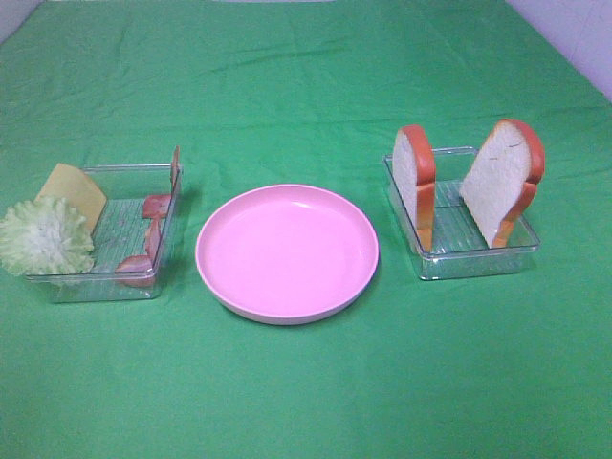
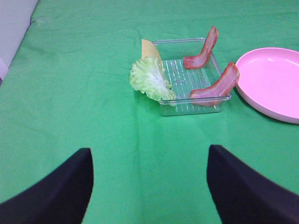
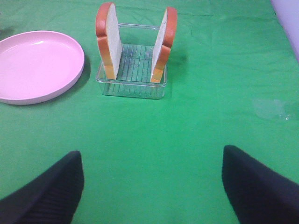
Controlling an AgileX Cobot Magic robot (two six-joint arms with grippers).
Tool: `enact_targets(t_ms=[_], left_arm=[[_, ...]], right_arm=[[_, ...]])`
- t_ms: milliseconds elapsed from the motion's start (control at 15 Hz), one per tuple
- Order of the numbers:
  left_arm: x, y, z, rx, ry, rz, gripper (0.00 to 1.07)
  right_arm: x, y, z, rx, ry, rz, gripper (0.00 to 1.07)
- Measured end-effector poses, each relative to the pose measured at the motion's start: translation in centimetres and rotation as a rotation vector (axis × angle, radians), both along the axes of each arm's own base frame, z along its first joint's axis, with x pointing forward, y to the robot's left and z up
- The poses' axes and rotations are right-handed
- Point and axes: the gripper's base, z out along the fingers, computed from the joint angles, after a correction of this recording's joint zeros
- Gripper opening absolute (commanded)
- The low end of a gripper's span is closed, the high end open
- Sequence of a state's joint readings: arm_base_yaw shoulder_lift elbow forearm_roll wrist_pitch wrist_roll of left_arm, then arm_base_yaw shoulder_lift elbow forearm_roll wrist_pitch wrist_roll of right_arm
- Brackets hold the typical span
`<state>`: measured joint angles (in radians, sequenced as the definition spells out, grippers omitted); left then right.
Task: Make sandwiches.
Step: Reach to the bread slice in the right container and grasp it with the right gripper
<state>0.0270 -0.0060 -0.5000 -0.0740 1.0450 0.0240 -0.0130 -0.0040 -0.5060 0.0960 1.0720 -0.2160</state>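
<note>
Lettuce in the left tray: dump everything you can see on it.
The lettuce is a pale green, ruffled toy leaf with whitish veins, and it looks like soft plastic. It sits tilted at an outer corner of the clear tray, draped over the rim and partly hanging outside. The yellow cheese slice leans just behind it, seemingly touching. The bacon strips sit at the tray's opposite side, apart from it.

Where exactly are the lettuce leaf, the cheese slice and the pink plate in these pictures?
lettuce leaf (image 1: pixel 43 237), exterior high view, middle of the ruffled leaf.
cheese slice (image 1: pixel 75 192), exterior high view, its flat yellow face.
pink plate (image 1: pixel 287 251), exterior high view, bare centre of the dish.
</note>
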Motion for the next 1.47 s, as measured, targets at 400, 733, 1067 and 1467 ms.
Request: enact_targets(t_ms=[400, 733, 1067, 1467], left_arm=[[0.0, 0.0, 0.0, 0.0, 0.0, 0.0, 0.67], [0.0, 0.0, 0.0, 0.0, 0.0, 0.0, 0.67], [0.0, 0.0, 0.0, 0.0, 0.0, 0.0, 0.67], [0.0, 0.0, 0.0, 0.0, 0.0, 0.0, 0.67]], right_arm=[[0.0, 0.0, 0.0, 0.0, 0.0, 0.0, 0.75], [0.0, 0.0, 0.0, 0.0, 0.0, 0.0, 0.75], [0.0, 0.0, 0.0, 0.0, 0.0, 0.0, 0.75], [0.0, 0.0, 0.0, 0.0, 0.0, 0.0, 0.75]])
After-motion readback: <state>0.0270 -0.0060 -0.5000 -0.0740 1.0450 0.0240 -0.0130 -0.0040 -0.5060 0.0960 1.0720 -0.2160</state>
